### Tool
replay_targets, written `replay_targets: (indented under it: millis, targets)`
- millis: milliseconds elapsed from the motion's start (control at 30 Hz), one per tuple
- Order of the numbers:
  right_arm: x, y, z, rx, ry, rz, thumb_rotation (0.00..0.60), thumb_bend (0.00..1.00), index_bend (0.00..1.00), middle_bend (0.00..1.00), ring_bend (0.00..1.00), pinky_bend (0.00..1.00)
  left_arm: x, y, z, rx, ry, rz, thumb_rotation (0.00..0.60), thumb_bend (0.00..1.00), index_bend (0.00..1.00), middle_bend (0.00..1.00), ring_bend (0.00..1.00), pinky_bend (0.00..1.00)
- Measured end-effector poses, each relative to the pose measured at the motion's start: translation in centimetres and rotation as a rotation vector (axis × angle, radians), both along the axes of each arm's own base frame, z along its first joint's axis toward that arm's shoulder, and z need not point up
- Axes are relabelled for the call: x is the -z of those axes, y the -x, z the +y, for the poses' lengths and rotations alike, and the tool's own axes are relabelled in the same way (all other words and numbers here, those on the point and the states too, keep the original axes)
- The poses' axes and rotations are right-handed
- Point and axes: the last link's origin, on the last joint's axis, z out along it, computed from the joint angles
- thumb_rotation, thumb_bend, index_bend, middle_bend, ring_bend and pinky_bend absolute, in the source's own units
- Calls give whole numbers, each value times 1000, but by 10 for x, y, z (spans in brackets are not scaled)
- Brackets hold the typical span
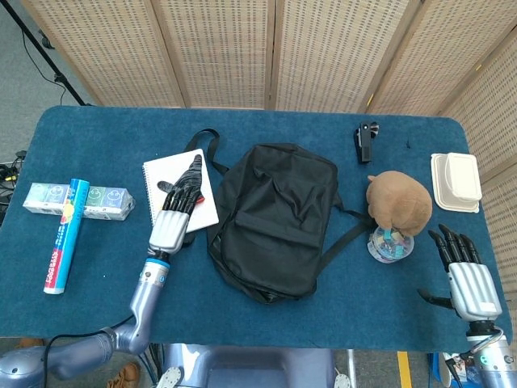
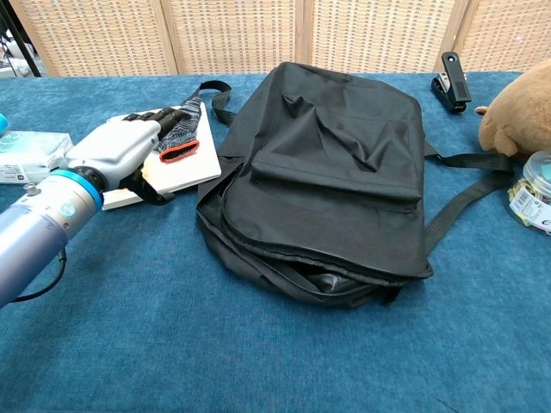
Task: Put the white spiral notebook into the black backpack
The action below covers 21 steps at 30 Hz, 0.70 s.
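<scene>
The white spiral notebook (image 1: pixel 176 202) lies left of the black backpack (image 1: pixel 271 218), with a grey knitted glove (image 1: pixel 188 179) lying on it. My left hand (image 1: pixel 172 222) is over the notebook's near left part, fingers stretched out towards the glove and holding nothing. The chest view shows the same left hand (image 2: pixel 116 151) covering much of the notebook (image 2: pixel 179 168), fingertips at the glove (image 2: pixel 179 129). There the backpack (image 2: pixel 336 172) lies flat, its zipper gaping along the near edge. My right hand (image 1: pixel 468 279) rests open at the table's near right.
A tissue pack (image 1: pixel 77 200) and a blue tube (image 1: pixel 63 234) lie at the far left. Right of the backpack are a brown plush (image 1: pixel 398 202), a small jar (image 1: pixel 389 245), a black clip (image 1: pixel 367 139) and a white container (image 1: pixel 455 182).
</scene>
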Motion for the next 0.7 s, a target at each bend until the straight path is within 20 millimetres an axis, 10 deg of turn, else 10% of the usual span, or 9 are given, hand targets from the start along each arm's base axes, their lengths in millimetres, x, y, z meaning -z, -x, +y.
replay_targets:
  millis: [700]
  targets:
    - [1, 2, -1, 10, -9, -2, 600, 0, 0, 0, 0, 0, 6, 16, 19, -47, -46, 33, 600, 251, 0, 0, 0, 0]
